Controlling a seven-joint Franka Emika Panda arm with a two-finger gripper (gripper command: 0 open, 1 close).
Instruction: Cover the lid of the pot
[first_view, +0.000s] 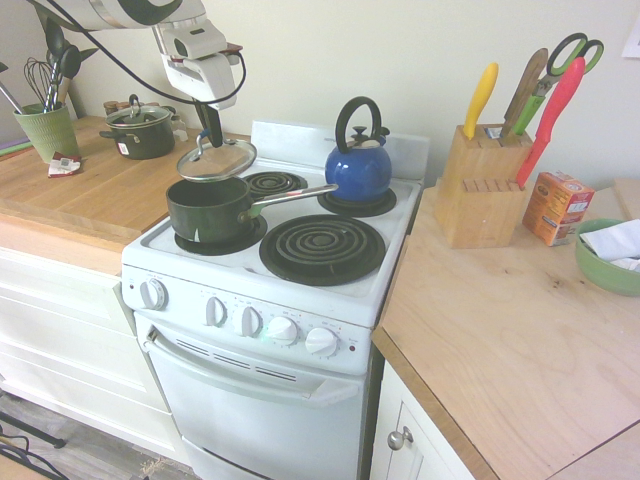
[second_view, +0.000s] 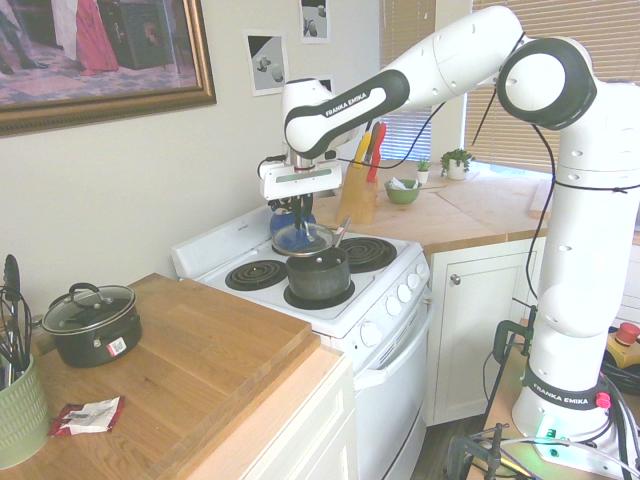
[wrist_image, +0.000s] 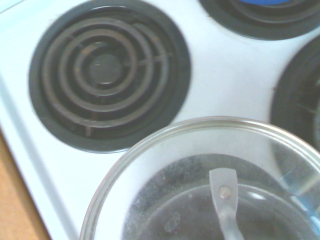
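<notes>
Gripper (first_view: 208, 128) shut on the handle of the glass lid (first_view: 217, 160), pointing down, arm reaching in above the stove (second_view: 330, 309). Lid: clear, metal rim, held up over the pot (first_view: 209, 211), a bit tilted, pot's opening partly uncovered; the wrist view has the rim and part of a metal handle close up. Pot: dark, sits on a coil burner, long silver handle pointing toward the blue kettle (first_view: 358, 172), which is on another burner. Wooden counter one side: small two-handled dark pot (second_view: 93, 325) with its own glass lid on, red-and-white packet (second_view: 88, 416), green utensil holder (first_view: 55, 134). Other counter: knife block (first_view: 482, 190) with yellow and red handles plus green scissors (first_view: 555, 80), orange box (first_view: 557, 208) beside it, green bowl (first_view: 610, 268) with white cloth or paper inside.
</notes>
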